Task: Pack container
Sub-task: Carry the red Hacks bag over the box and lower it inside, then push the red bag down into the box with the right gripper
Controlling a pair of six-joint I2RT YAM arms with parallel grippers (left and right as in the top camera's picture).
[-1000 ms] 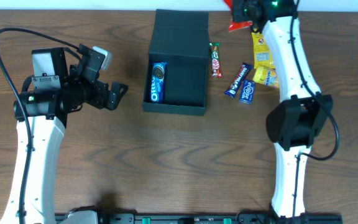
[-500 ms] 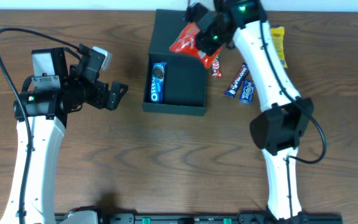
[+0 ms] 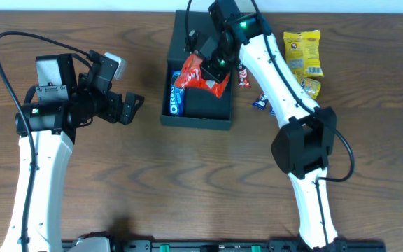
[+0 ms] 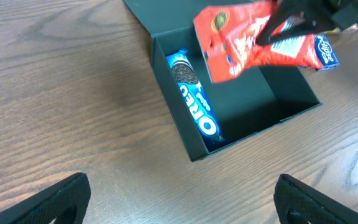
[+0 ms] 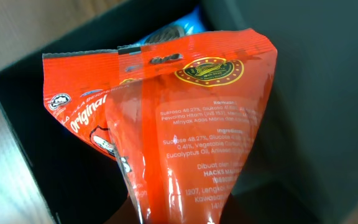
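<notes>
The container (image 3: pixel 196 120) is a black open box at the table's back middle, its lid flap (image 3: pixel 186 28) lying behind it. A blue Oreo packet (image 3: pixel 176 99) lies along its left wall. My right gripper (image 3: pixel 213 63) is shut on a red snack packet (image 3: pixel 199 75), which hangs over the box's inside. The right wrist view has the red packet (image 5: pixel 185 118) pinched at the bottom by the right gripper (image 5: pixel 182 213), with the Oreo packet (image 5: pixel 179 28) and the container (image 5: pixel 17 124) below. My left gripper (image 3: pixel 133 105) stands open to the left of the box, nothing between its fingers (image 4: pixel 61 199).
To the right of the box lie a yellow packet (image 3: pixel 303 50), a smaller yellow one (image 3: pixel 312 87), blue packets (image 3: pixel 261 102) and a red bar (image 3: pixel 243 74), partly under the right arm. The left wrist view takes in the box (image 4: pixel 253 106) and a blue packet (image 4: pixel 327 53).
My right arm has swung left from the table's back right corner with the red packet, which now hangs over the box. The left arm has not moved.
</notes>
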